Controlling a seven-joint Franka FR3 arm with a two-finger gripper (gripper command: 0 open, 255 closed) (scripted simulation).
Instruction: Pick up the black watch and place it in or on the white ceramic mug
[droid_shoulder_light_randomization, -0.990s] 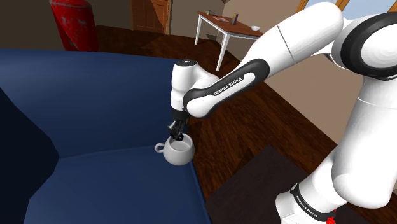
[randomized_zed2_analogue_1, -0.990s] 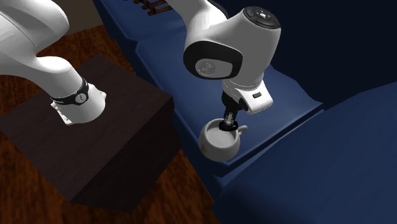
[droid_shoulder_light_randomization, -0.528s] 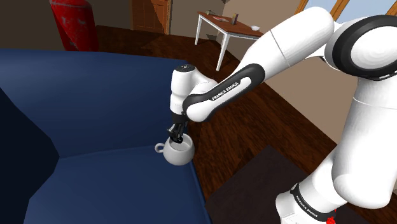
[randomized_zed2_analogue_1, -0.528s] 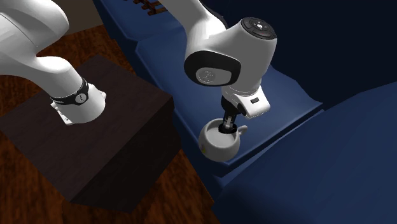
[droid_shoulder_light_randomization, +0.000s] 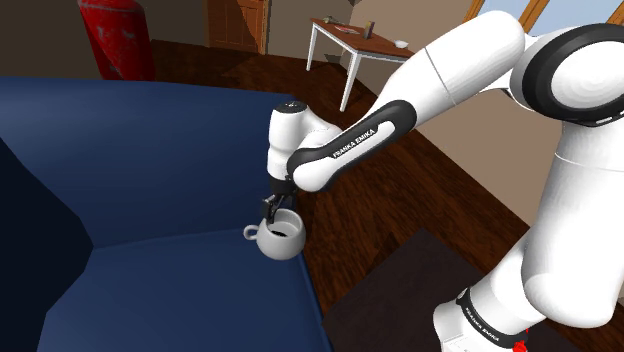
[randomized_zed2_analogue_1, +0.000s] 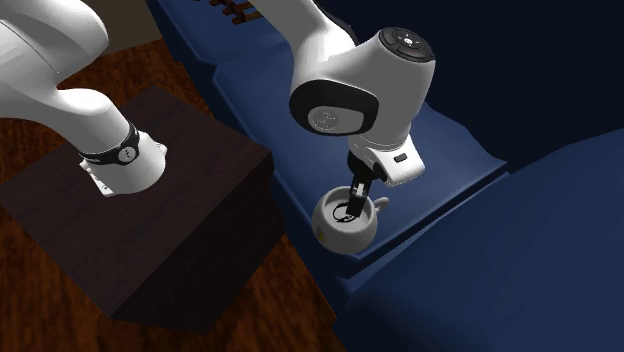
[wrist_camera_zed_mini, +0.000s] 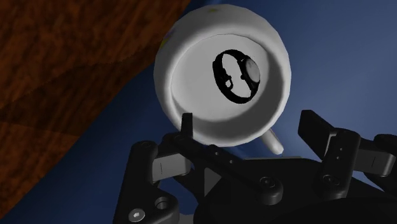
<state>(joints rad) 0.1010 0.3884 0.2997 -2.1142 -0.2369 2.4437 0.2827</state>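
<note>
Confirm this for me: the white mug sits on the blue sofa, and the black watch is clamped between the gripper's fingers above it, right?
Not clamped. The wrist view shows the black watch lying inside the white mug, while the gripper hangs open above it, holding nothing. The mug does sit on the blue sofa.

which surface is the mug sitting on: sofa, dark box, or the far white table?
The blue sofa seat: the white mug, watch inside, sits near its front corner. The dark box stands beside the sofa; the white table is far behind.
</note>
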